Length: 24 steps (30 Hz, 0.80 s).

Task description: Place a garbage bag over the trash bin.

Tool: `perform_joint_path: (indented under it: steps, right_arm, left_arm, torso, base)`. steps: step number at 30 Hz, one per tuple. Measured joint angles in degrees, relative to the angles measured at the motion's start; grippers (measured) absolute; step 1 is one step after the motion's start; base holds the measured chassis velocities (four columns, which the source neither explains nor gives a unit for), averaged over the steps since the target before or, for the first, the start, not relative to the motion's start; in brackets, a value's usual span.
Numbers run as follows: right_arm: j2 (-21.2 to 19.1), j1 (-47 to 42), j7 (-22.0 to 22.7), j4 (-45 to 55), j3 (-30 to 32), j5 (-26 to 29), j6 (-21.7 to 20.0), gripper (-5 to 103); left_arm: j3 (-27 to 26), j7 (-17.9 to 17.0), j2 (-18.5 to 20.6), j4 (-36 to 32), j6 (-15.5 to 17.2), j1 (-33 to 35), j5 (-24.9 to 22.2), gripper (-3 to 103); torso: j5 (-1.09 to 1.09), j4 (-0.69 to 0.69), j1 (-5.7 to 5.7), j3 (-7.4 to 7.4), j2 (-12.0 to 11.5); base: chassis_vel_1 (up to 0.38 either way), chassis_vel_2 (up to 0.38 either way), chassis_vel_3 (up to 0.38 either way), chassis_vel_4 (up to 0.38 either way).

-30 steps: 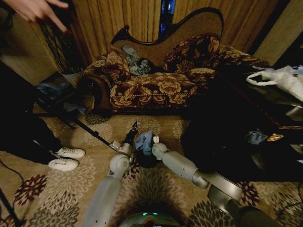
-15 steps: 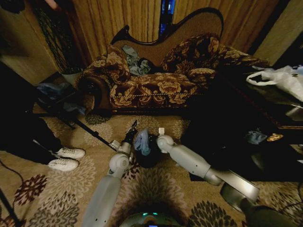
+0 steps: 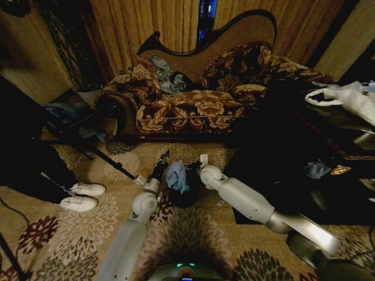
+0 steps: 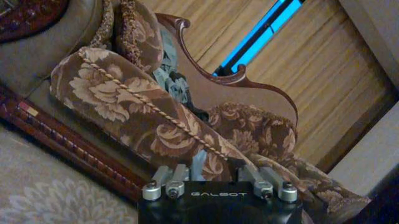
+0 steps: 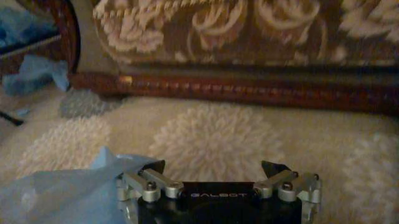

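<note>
Both arms reach forward toward 12 o'clock over the floral carpet [image 3: 76, 234]. The left gripper [image 3: 159, 165] points up and away; the right gripper [image 3: 202, 161] angles in from 3 o'clock. The left's jaws are partly open, and the right's are spread wide. Between them, the wrinkly light blue plastic garbage bag [image 3: 177, 176] drapes over the small black round trash bin [image 3: 186, 190], which stands upright.

Crumpled light blue garbage bag [image 3: 177, 176] atop black trash bin [image 3: 184, 196] (carpeted floor)

"GALBOT" on the left tool [image 4: 215, 193], "GALBOT" on the right tool [image 5: 213, 195]
</note>
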Motion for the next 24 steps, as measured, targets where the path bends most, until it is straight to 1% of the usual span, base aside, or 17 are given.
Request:
perform_joint_path:
  steps: [1, 2, 3, 5, 6, 8, 9, 10, 11, 12, 13, 14, 17, 18, 19, 22, 24]
  right_arm:
    - [-0.11, 0.17, -0.24, -0.01, 0.35, -0.49, 0.36, 100]
    - [-0.04, 0.41, -0.44, -0.3, 0.75, -0.88, 0.91, 100]
    - [0.19, 0.62, -0.57, -0.98, 0.93, -1.35, 1.1, 100]
    - [0.35, 0.73, -0.8, -1.47, 0.89, -1.8, 1.28, 100]
    - [0.59, 0.87, -1.45, -2.36, 0.4, -2.43, 1.73, 100]
    - [0.82, 1.07, -1.89, -3.31, -0.62, -3.04, 1.74, 100]
    - [0.9, 1.22, -2.14, -4.18, -2.45, -3.76, 1.87, 100]
    - [0.92, 1.13, -2.36, -4.72, -4.45, -4.48, 1.96, 100]
    - [0.92, 1.13, -2.36, -4.72, -4.45, -4.48, 1.96, 100]
    - [0.97, 0.54, -2.45, -4.98, -6.12, -5.02, 1.94, 100]
    - [1.12, -0.09, -2.29, -4.98, -6.91, -5.21, 1.78, 100]
    - [1.28, -0.58, -2.13, -4.98, -7.34, -5.39, 1.54, 100]
    - [1.64, -1.07, -2.4, -5.33, -7.87, -6.36, 0.06, 100]
    - [1.77, -0.76, -3.3, -6.09, -7.84, -7.46, -1.31, 100]
    - [1.77, -0.76, -3.3, -6.09, -7.84, -7.46, -1.31, 100]
    - [1.59, 0.64, -5.72, -6.73, -7.15, -11.17, -2.91, 100]
    - [1.33, 1.24, -6.35, -6.26, -6.87, -12.12, -3.77, 100]
  left_arm:
    - [0.01, -0.01, 0.0, -0.06, 0.02, 0.14, 0.04, 43]
    - [0.05, -0.01, 0.01, -0.18, 0.04, 0.35, 0.09, 43]
    - [0.07, -0.01, 0.03, -0.46, 0.18, 0.6, 0.1, 54]
    - [0.1, -0.02, 0.06, -0.66, 0.24, 0.75, 0.11, 54]
    - [0.17, -0.04, 0.08, -1.09, 0.34, 1.02, 0.13, 65]
    - [0.19, -0.08, 0.08, -1.45, 0.42, 1.18, 0.14, 65]
    - [0.19, -0.14, 0.06, -1.74, 0.44, 1.29, 0.15, 76]
    - [0.19, -0.16, 0.04, -2.01, 0.44, 1.38, 0.16, 76]
    - [0.19, -0.16, 0.04, -2.01, 0.44, 1.38, 0.16, 76]
    - [0.15, -0.17, 0.04, -2.24, 0.45, 1.45, 0.16, 86]
    - [0.1, -0.17, 0.04, -2.35, 0.45, 1.46, 0.16, 86]
    - [0.06, -0.17, 0.05, -2.44, 0.45, 1.49, 0.16, 96]
    - [-0.07, -0.17, 0.14, -2.84, 0.45, 1.66, 0.07, 96]
    - [-0.23, -0.17, 0.2, -2.94, 0.45, 1.76, 0.0, 100]
    - [-0.23, -0.17, 0.2, -2.94, 0.45, 1.76, 0.0, 100]
    - [-0.62, -0.12, 0.38, -2.93, 0.4, 2.04, -0.22, 100]
    - [-0.7, -0.06, 0.48, -2.78, 0.35, 2.15, -0.27, 100]
  torso:
    - [0.0, -0.01, 0.0, 0.0, 0.0]
    - [0.0, 0.0, 0.0, 0.0, 0.0]
    - [0.0, 0.0, 0.0, 0.0, 0.0]
    - [0.0, 0.01, 0.0, 0.0, 0.0]
    - [0.0, 0.01, 0.0, 0.0, 0.0]
    - [0.0, 0.01, 0.0, 0.0, 0.0]
    - [0.0, 0.01, 0.0, 0.0, 0.0]
    - [0.0, 0.01, 0.0, 0.0, 0.0]
    - [0.0, 0.01, 0.0, 0.0, 0.0]
    - [0.0, 0.01, 0.0, 0.0, 0.0]
    - [0.0, 0.0, 0.0, 0.0, 0.0]
    - [0.0, 0.0, 0.0, 0.0, 0.0]
    - [0.01, 0.01, 0.0, 0.0, 0.0]
    - [0.0, 0.0, 0.0, 0.0, 0.0]
    - [0.0, 0.0, 0.0, 0.0, 0.0]
    - [0.0, 0.01, 0.0, 0.0, 0.0]
    - [0.0, 0.0, 0.0, 0.0, 0.0]
  base:
    - [0.0, 0.0, 0.0, 0.0]
    - [0.0, 0.0, 0.0, 0.0]
    - [0.0, 0.0, 0.0, 0.0]
    - [0.0, 0.0, 0.0, 0.0]
    - [0.0, 0.0, 0.0, 0.0]
    - [0.0, 0.0, 0.0, 0.0]
    - [0.0, 0.0, 0.0, 0.0]
    - [0.0, 0.0, 0.0, 0.0]
    - [0.0, 0.0, 0.0, 0.0]
    - [0.0, 0.0, 0.0, 0.0]
    - [0.0, 0.0, 0.0, 0.0]
    - [0.0, 0.0, 0.0, 0.0]
    - [0.0, 0.0, 0.0, 0.0]
    - [0.0, 0.0, 0.0, 0.0]
    - [0.0, 0.0, 0.0, 0.0]
    - [0.0, 0.0, 0.0, 0.0]
    - [0.0, 0.0, 0.0, 0.0]
